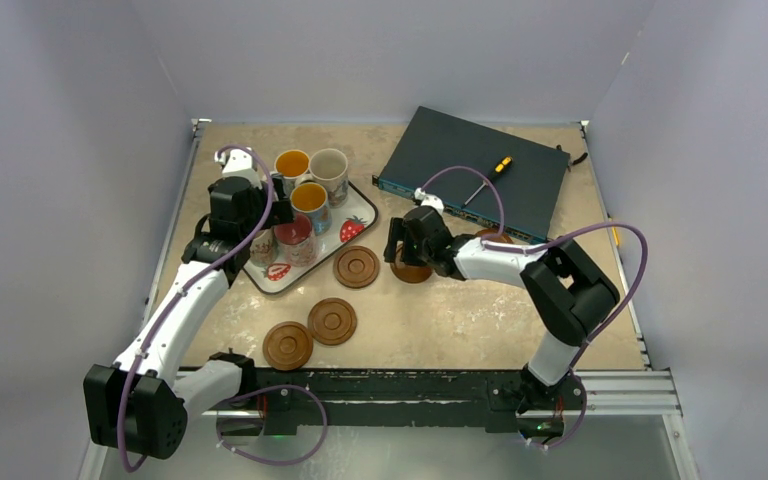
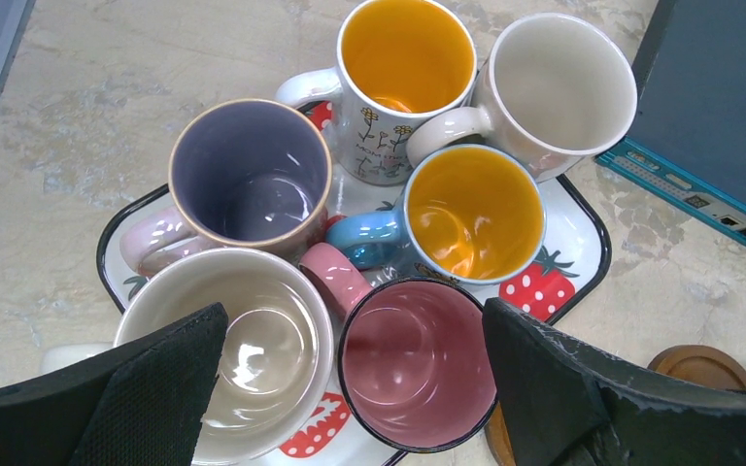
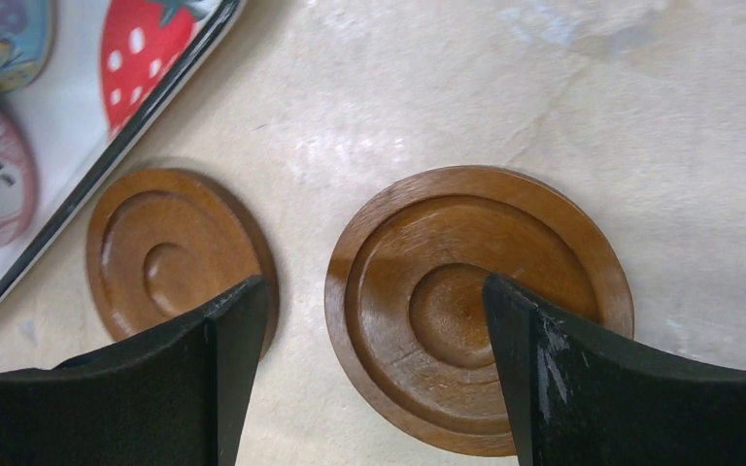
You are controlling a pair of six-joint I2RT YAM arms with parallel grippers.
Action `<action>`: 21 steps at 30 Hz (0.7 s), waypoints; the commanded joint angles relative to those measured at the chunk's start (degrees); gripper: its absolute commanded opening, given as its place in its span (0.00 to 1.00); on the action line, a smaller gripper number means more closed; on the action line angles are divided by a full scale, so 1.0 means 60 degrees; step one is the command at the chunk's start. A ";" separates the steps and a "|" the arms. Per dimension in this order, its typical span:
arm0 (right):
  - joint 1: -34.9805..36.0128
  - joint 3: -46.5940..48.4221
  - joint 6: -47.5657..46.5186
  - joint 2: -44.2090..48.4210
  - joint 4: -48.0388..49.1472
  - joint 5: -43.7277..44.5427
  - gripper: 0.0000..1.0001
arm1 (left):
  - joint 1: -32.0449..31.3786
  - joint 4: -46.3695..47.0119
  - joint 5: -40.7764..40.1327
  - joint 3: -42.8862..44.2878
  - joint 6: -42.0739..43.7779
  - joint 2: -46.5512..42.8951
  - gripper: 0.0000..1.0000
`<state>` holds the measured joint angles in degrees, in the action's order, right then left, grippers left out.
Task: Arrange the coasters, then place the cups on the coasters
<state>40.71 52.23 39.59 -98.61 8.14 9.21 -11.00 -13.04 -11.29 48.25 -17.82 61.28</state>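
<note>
Top external: screwdriver (image 1: 485, 181) lies on case (image 1: 440, 145) beyond coasters (image 1: 357, 267).

White-black arms (image 1: 175, 320), purple cables (image 1: 465, 168), black jaws.

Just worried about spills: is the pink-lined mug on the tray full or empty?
Empty. The left wrist view looks into the pink-lined mug: its bare, glossy bottom shows, no liquid.

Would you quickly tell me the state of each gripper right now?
Left gripper: open, empty, above the pink ceramic mug.
Right gripper: open, empty, over a round brown wooden coaster.
</note>
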 commanded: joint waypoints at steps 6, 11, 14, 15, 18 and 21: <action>-0.0188 0.0318 0.0447 -0.0093 -0.1597 0.2431 0.84 | -0.0033 0.0196 0.0366 0.0308 0.0041 0.0114 0.97; -0.0479 0.0364 0.0329 -0.0060 -0.1536 0.2749 0.84 | -0.0026 0.0210 0.0373 0.0297 0.0040 0.0107 0.97; -0.0673 0.0348 0.0180 -0.0057 -0.1390 0.2725 0.84 | -0.0026 0.0201 0.0373 0.0298 0.0055 0.0108 0.97; -0.0761 0.0356 0.0124 -0.0079 -0.1387 0.2676 0.84 | -0.0030 0.0199 0.0373 0.0303 0.0054 0.0114 0.97; -0.0945 0.0386 0.0014 -0.0138 -0.0995 0.2481 0.84 | -0.0038 0.0206 0.0393 0.0306 0.0056 0.0128 0.97; -0.1176 0.0448 -0.0066 -0.0176 -0.0868 0.2368 0.84 | -0.0030 0.0201 0.0402 0.0308 0.0055 0.0115 0.97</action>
<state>35.20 53.34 40.49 -98.74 2.24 22.41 -11.00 -13.02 -9.54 48.25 -17.85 61.95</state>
